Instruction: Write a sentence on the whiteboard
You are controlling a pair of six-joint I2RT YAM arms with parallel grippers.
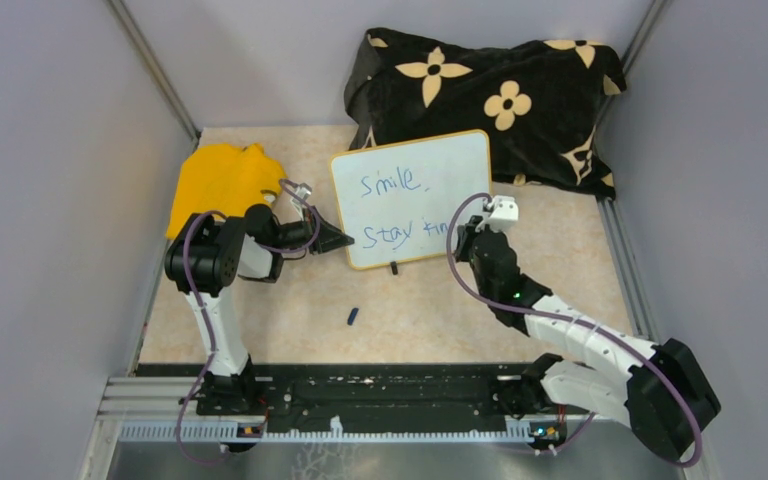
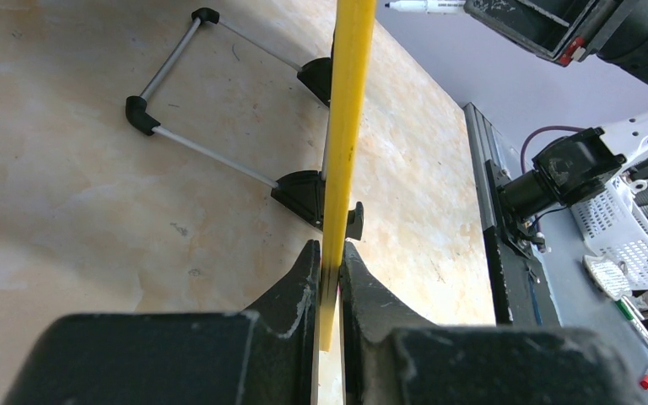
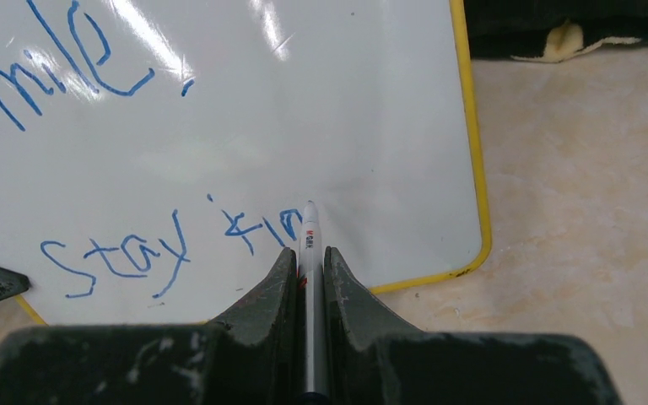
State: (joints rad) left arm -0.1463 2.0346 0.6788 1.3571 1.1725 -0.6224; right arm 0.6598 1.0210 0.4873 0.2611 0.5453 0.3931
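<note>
The right pincer (image 1: 465, 232) and its marker (image 3: 310, 229) are covering the end of the sentence (image 1: 390, 185) on the whiteboard (image 1: 455, 165), and a small dark thing (image 1: 353, 316) on the tabletop (image 1: 430, 310) is appearing too small to identify.

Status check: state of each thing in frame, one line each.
whiteboard: standing on its feet, left rim clamped
sentence: unfinished, reads "Smile, Stay kin"
marker: uncapped, tip at the board
left tool: shut on whiteboard
right tool: shut on marker
small blue piece: lying loose
black cloth: bunched up
yellow cloth: crumpled

Overhead view looks down; both wrist views closely share the whiteboard (image 1: 450, 170).
</note>
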